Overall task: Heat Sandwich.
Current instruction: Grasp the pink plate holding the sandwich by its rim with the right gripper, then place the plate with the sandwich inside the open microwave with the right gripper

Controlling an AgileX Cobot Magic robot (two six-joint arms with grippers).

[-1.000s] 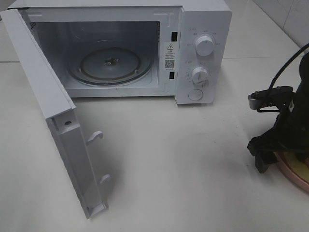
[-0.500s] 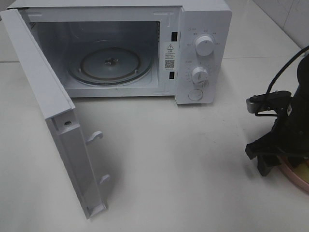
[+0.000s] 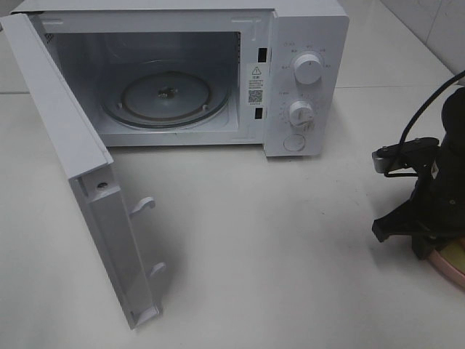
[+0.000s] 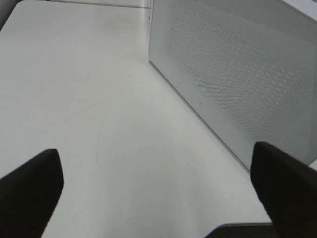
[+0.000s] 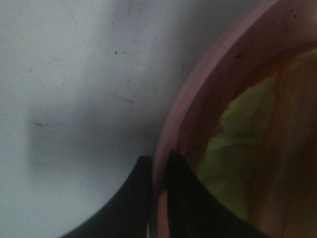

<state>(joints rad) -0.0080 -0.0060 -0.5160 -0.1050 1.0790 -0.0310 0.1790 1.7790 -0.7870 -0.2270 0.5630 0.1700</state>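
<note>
The sandwich [image 5: 247, 144] lies on a round pink plate [image 5: 208, 79], showing a pale yellow-green layer; in the exterior high view only a sliver of sandwich [image 3: 458, 254] and plate [image 3: 447, 269] shows at the right edge. My right gripper [image 5: 157, 161] is shut on the plate's rim, one finger inside and one outside. From above, the right gripper [image 3: 425, 243] covers the plate's near-left side. My left gripper [image 4: 156, 158] is open over bare table beside the microwave door [image 4: 237, 74]; it is out of the exterior high view.
A white microwave [image 3: 305, 43] stands at the back with its door [image 3: 73, 160] swung wide open toward the front left. The glass turntable [image 3: 166, 94] inside is bare. White table [image 3: 276, 240] lies between the microwave and the plate.
The right gripper's fingers have closed from wide open onto the plate's rim, and the arm has shifted slightly right. The microwave and door have not moved.
</note>
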